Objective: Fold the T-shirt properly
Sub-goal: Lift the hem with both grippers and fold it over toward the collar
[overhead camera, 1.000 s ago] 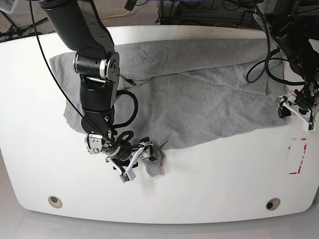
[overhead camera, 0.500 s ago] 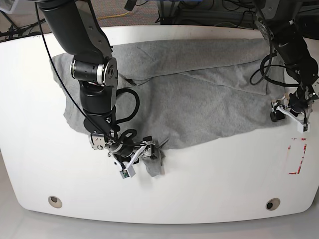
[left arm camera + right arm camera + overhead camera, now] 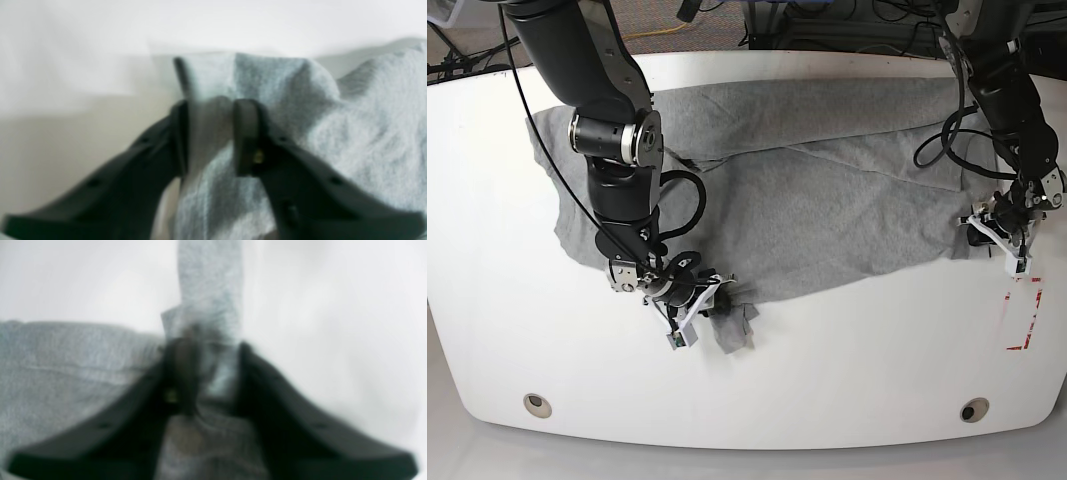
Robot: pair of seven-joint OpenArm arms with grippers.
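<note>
The heather-grey T-shirt [image 3: 827, 200] lies spread across the white table [image 3: 877, 370]; its black letters are hidden. My right gripper [image 3: 710, 300], at the left in the base view, is closing on a bunched corner of the shirt's near edge. In the right wrist view [image 3: 211, 373] a strip of grey cloth [image 3: 210, 290] runs between its dark fingers [image 3: 180, 373]. My left gripper [image 3: 980, 232] is at the shirt's right edge. In the left wrist view [image 3: 208, 133] a fold of the shirt [image 3: 367, 116] sits between its closing fingers [image 3: 245, 136].
A red-outlined rectangle [image 3: 1024, 315] is marked on the table near the right edge. Two round grommets [image 3: 538, 404] [image 3: 974, 409] sit near the front edge. Cables and dark gear lie beyond the table's far edge.
My left gripper moved left from off the shirt onto its right edge and is closing around cloth. My right gripper shifted slightly left, while the bunched corner stayed about where it was.
</note>
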